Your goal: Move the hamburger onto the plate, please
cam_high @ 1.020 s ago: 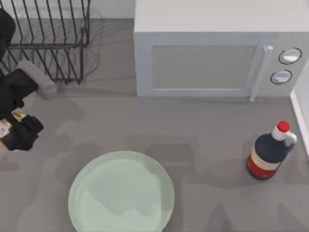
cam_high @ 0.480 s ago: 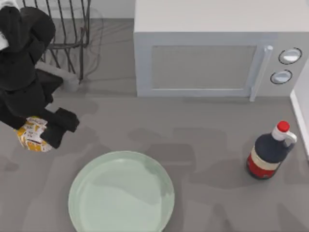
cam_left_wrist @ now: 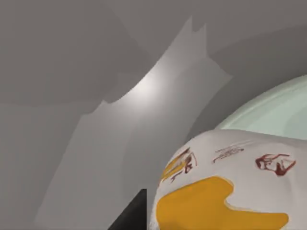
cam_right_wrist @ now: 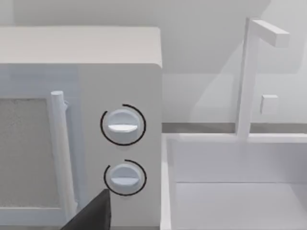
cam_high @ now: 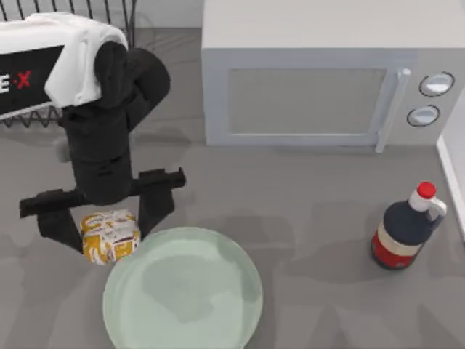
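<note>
— Where is the left claw (cam_high: 109, 218)?

— It hangs at the left side of the table (cam_high: 305, 196), its two dark fingers (cam_high: 156, 203) clamped on the hamburger (cam_high: 110, 235) from either side.

— And the hamburger itself?

— It sits between those fingers, just at the plate's (cam_high: 218, 305) upper-left rim, beside it or barely over the edge. The left wrist view shows the white wrapper with its orange-yellow patch (cam_left_wrist: 230, 191) close up, the mint-green plate (cam_left_wrist: 278, 108) curving just past it.

— What lies farther out?

— A wire rack (cam_high: 73, 58) stands behind the left arm, a microwave (cam_high: 312, 87) at the back, and a dark red-capped bottle (cam_high: 404, 229) well off to the right.

— The right claw?

— One dark fingertip (cam_right_wrist: 93, 215) shows in the right wrist view, facing the microwave's knobs (cam_right_wrist: 123, 125); whether it is apart or together cannot be told.
</note>
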`<action>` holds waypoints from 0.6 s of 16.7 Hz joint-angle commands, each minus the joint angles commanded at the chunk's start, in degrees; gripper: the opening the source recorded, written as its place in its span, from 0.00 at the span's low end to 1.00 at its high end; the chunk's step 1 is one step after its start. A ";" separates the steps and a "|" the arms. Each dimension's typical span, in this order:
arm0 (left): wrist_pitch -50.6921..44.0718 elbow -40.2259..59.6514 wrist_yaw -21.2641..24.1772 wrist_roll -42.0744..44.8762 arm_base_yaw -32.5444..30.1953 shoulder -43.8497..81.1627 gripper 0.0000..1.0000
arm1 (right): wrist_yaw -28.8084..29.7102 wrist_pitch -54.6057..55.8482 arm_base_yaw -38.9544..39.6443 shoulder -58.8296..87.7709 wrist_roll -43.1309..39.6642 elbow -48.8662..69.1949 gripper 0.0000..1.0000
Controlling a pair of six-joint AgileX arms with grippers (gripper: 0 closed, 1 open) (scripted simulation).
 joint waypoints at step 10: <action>0.68 -0.28 -1.04 -70.17 -14.53 0.32 0.00 | 0.00 0.00 0.00 0.00 0.00 0.00 1.00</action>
